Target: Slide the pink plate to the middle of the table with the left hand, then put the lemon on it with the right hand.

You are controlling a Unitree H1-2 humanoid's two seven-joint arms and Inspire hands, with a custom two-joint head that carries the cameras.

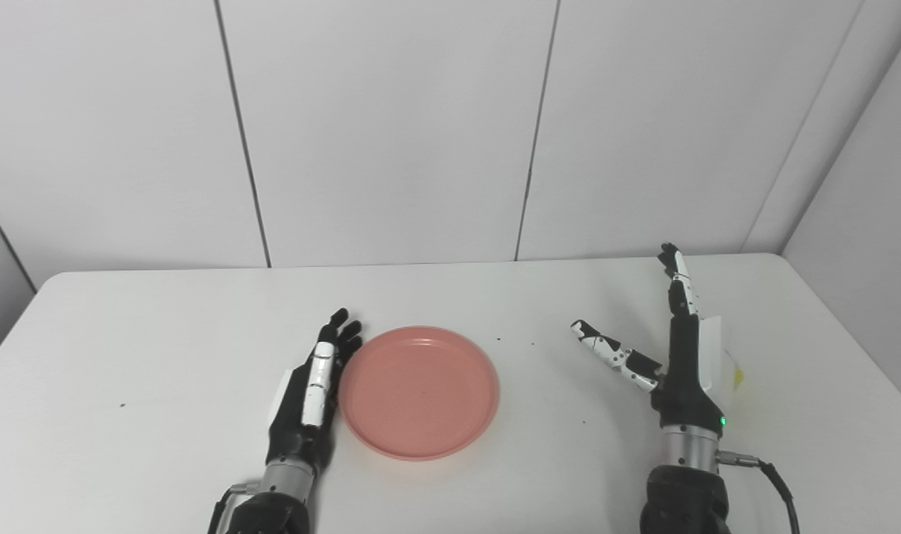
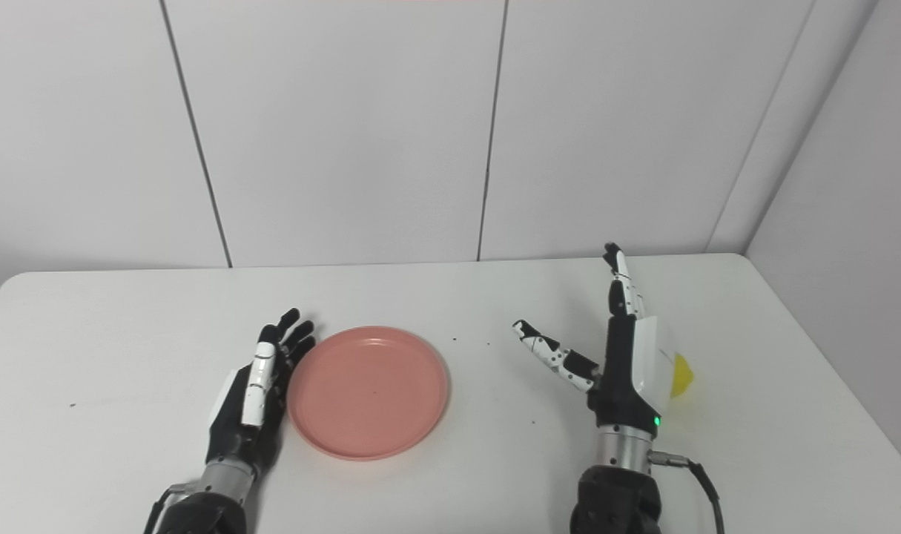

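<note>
A round pink plate lies flat on the white table, a little left of its middle. My left hand rests edge-on against the plate's left rim, fingers straight and apart, holding nothing. My right hand stands upright on the right side, fingers pointing up and thumb spread toward the plate, open. The yellow lemon sits just behind and to the right of that hand, mostly hidden by it; only a sliver shows in the left eye view.
Grey wall panels rise right behind the table's far edge. A black cable trails from my right wrist. A few dark specks dot the tabletop between the plate and my right hand.
</note>
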